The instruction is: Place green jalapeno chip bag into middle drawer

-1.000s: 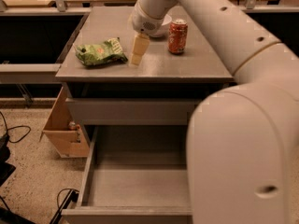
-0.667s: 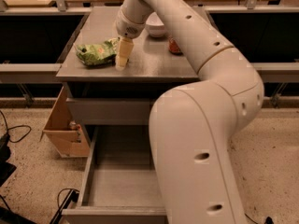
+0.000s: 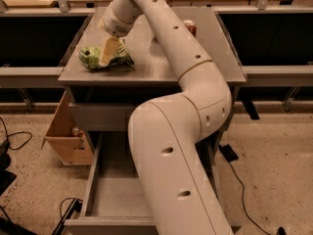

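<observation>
- Camera view taken up mostly by the cream robot arm: rises from the bottom edge, bends at a thick elbow right of centre, and reaches up and left over the cabinet top.
- Next in size, the grey surface of the cabinet: spans the upper middle, carries the bag and the can, and sits above a closed drawer front.
- Wide grey middle drawer: stands pulled well out toward the camera at the bottom, with its right part hidden behind the arm.
- Brown cardboard box: stands on the floor just beside the cabinet's left side, leaning outward, with something inside too small to name.
- Crumpled green jalapeno chip bag: lies on the left part of the surface near the front-left corner, well apart from the open drawer below.
- Pale gripper: points down at the arm's end onto the middle of the bag. Overlaps the green foil so that the bag shows on either side of it, and looks to be touching it. Cannot tell how far open, nor whether it has hold of the bag.
- Red-orange soda can: upright toward the back right of the surface, partly hidden by the arm, well apart from the bag.
- Thin black cable: looped on the floor by the drawer's front-left corner.
</observation>
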### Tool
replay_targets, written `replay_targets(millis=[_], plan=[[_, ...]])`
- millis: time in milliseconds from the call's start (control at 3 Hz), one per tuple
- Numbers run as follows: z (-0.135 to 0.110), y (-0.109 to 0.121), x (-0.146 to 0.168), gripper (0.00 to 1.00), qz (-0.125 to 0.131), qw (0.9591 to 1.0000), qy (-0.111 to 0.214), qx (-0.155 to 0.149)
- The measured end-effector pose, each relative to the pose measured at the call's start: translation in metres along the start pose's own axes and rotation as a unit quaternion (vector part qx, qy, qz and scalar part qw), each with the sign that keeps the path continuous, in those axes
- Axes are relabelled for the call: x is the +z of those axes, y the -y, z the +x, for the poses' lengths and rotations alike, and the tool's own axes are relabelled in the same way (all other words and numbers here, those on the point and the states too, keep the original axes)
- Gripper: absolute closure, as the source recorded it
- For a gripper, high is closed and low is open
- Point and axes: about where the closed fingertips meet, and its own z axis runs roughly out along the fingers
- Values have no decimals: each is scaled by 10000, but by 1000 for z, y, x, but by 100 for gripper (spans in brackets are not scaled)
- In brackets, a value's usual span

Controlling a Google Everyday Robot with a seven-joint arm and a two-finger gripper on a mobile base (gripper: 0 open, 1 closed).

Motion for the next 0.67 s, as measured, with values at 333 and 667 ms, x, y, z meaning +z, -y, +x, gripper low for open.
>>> replay_targets(millis=[333, 667], plan=[[-3, 5, -3, 42, 85, 9999, 64, -13], [-3, 5, -3, 65, 84, 9999, 64, -14]])
